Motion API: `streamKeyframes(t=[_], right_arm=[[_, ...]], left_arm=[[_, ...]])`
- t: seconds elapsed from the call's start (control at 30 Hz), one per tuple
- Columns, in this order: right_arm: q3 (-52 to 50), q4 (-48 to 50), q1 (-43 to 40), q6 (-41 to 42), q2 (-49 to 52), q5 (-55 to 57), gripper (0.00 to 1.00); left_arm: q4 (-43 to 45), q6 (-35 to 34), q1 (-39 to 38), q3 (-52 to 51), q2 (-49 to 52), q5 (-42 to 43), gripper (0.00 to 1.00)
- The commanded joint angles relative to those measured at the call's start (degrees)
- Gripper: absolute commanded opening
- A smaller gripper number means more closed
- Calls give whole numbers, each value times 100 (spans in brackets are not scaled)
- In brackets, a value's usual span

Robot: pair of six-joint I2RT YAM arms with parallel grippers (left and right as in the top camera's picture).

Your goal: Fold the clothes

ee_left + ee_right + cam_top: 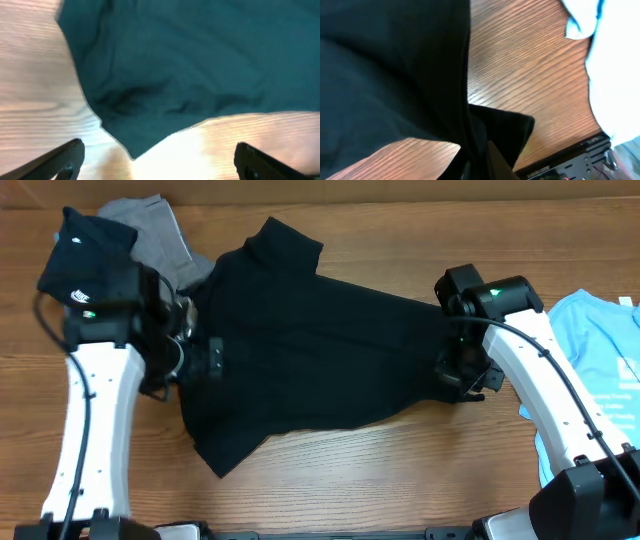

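As seen from overhead, the black T-shirt [310, 350] lies spread across the middle of the wooden table [400, 470], broad on its left side and tapering toward the right. One corner reaches toward the far edge of the table and another toward the near edge.

**Left arm.** The left gripper [185, 345] sits over the shirt's left border. In the left wrist view its two fingers [67, 157] stand wide apart at the lower corners of the frame, released and holding nothing. A pointed corner of the shirt (rendered teal by this camera) lies flat on the wood just ahead of the gap between them. The rest of the fabric fills the upper part of that view with soft creases.

**Right arm.** The right gripper [462, 372] meets the narrow right end of the shirt. In the right wrist view the cloth is drawn up off the table and bunches at the bottom centre of the frame. It covers the fingers there, so the claw reads as clamped on the shirt's edge. A small folded flap hangs beside the bunch, with bare wood grain beyond it.

**Other items.** A grey garment [150, 230] and a smaller black garment with a white logo [90, 240] lie at the far left corner, the grey one touching the shirt. A light blue garment [600, 350] rests at the right edge, apart from the shirt.
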Motion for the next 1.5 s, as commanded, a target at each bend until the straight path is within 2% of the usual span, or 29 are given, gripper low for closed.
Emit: streamKeyframes(t=[0.0,0.17,0.2,0.3,0.43,0.6,0.63,0.67,0.73,0.8,0.97,1.03,1.23,1.37,1.47], right_arm=[[48,74,-13,-85,-17,-151,10],[48,146,-11,-85,-17,-188,10],[48,144,-13,-85,-17,-188,10],[46,116,-13,-85,-17,-186,10],[46,118,-13,-85,-17,-186,11],[46,175,-13,-83,-17,-188,12],[46,175,-13,-83,-17,-186,12],[46,168,-13,-83,-17,-186,12],[46,122,-13,-85,-17,-184,12],[48,17,-13,-92,-17,-136,12],[52,-343,-13,-234,-17,-72,10],[52,-505,-13,-234,-28,-13,8],[52,-605,-17,-234,-109,138,12],[52,-723,-17,-234,-109,131,14],[22,-907,-17,-232,-109,81,14]], left_arm=[[699,-710,-28,-1172,48,-232,95],[1932,-1075,-26,-2212,79,-468,81],[1998,-1143,-26,-2341,79,-448,81],[1899,-1244,-26,-2645,90,-181,93],[1823,-1241,-28,-2962,90,7,94],[2446,-1255,-28,-3652,90,177,91],[2599,-1316,-28,-3770,90,232,86],[2785,-1373,-28,-3875,90,295,73],[2911,-1375,2,-3869,90,341,32],[2824,-1366,149,-3606,87,507,6],[2166,-1019,780,-2229,87,1342,4],[1834,-894,992,-1624,87,1416,4],[1377,-595,1287,-234,87,975,5],[1191,-592,1274,-68,87,621,10],[807,-568,1274,-173,90,173,10]])
